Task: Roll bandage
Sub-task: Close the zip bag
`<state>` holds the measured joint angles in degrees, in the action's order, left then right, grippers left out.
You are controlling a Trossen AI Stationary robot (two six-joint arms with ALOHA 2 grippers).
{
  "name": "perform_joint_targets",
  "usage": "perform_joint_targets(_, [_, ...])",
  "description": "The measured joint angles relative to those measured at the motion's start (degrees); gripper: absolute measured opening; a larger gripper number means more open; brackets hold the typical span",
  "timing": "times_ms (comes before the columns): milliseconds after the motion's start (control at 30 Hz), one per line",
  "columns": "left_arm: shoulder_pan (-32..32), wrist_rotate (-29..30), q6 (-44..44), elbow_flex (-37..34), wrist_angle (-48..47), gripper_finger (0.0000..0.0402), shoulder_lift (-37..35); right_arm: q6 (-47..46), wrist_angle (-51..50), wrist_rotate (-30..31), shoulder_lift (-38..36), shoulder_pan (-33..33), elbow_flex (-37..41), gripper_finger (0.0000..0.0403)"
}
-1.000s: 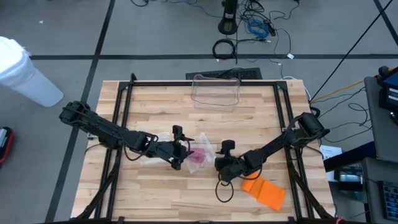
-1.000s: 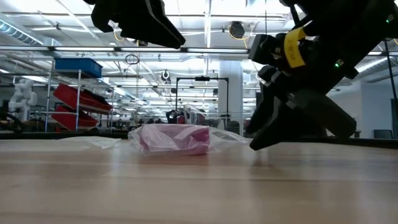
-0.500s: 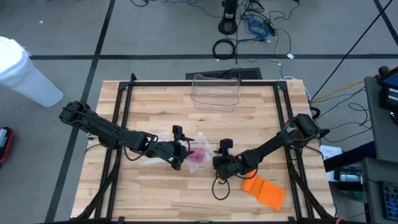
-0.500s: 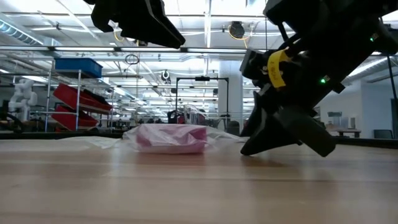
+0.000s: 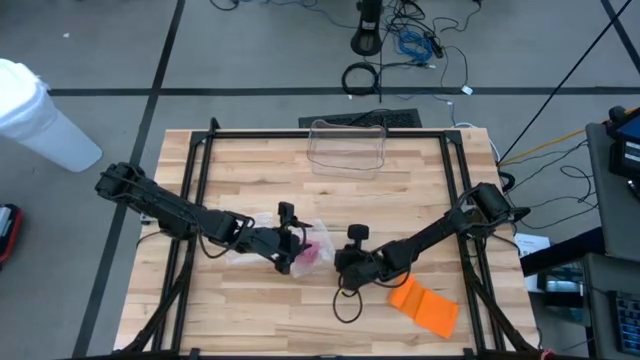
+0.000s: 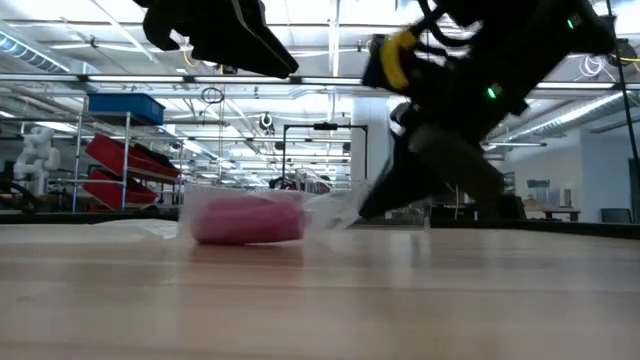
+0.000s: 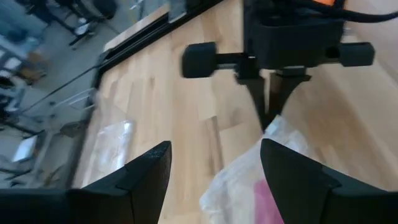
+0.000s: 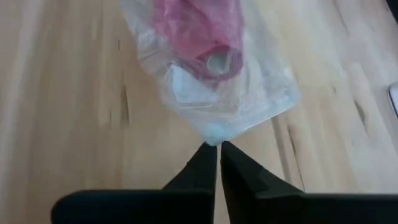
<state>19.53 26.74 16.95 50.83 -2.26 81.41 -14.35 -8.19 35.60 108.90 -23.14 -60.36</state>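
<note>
A pink bandage roll (image 8: pixel 205 34) with a white core lies on its side in a clear plastic bag (image 5: pixel 312 250) on the wooden table (image 5: pixel 400 200). My right gripper (image 8: pixel 217 148) is low over the table at the bag's right end and is shut on the bag's edge. My left gripper (image 7: pixel 214 186) hangs open above the bag's left part, its fingers on either side of it and well above the table in the low view (image 6: pixel 225 35). The roll (image 6: pixel 245 218) rests on the tabletop. My right gripper pinches the clear bag's sealed edge, at its corner (image 8: pixel 214 134), between its two fingertips. The fingers come slanting down from the table's right side. The bag, with the roll in it, still lies on the table; only the pinched edge (image 6: pixel 335 208) stands a little raised.
An orange flat piece (image 5: pixel 425 306) lies near the front right, to the right of my right gripper. A clear plastic container (image 5: pixel 348 146) stands at the far edge. Another clear wrapper (image 5: pixel 238 256) lies under my left arm. A black frame (image 5: pixel 195 190) runs around the table.
My right gripper has moved toward the table's left, up to the bag, and has shut on the bag's edge. The bag with the roll has shifted a little toward the table's left and bunched up at its right end.
</note>
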Motion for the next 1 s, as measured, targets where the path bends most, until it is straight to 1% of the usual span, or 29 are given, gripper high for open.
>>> perform_joint_targets(133, [0.0, -6.3, 0.0, 0.0, 0.0, 0.0253, 0.0, -5.1, -8.3, -2.0, 0.0, 0.8, -6.9, 0.0001])
perform_joint_targets(200, [0.0, -8.4, 0.0, 0.0, 0.1, 0.0253, 0.0, -7.0, -12.2, -2.9, 0.0, 1.2, -10.4, 0.0001])
perform_joint_targets(300, [0.1, -8.9, 0.0, 0.0, 0.0, 0.0253, 0.0, -7.5, -15.3, -4.1, -0.1, 1.8, -14.3, 0.0])
perform_joint_targets(433, [0.1, -8.9, 0.0, 0.0, 0.0, 0.0253, 0.0, -7.4, -17.0, -6.1, -0.1, 2.8, -17.2, 0.0])
perform_joint_targets(567, [0.1, -8.9, 0.0, 0.0, -0.2, 0.0253, 0.0, -6.4, -17.0, -8.8, -0.1, 4.2, -18.0, 0.0])
perform_joint_targets(667, [0.2, -8.9, 0.0, 0.0, -0.5, 0.0253, 0.0, -1.4, -19.4, -8.9, -0.1, 4.6, -18.0, 0.0])
perform_joint_targets(767, [0.2, -8.8, 0.0, 0.0, -1.0, 0.0253, 0.0, 3.3, -21.7, -8.9, 0.1, 3.3, -17.4, 0.0003])
perform_joint_targets(867, [0.2, -8.7, 0.0, 0.0, -1.9, 0.0253, 0.0, 4.6, -19.1, -8.9, 1.0, 0.7, -15.3, 0.0023])
perform_joint_targets(1000, [0.2, -8.6, 0.0, 0.0, -1.8, 0.0253, 0.0, 2.7, -13.9, -8.3, 4.3, -2.9, -13.3, 0.007])
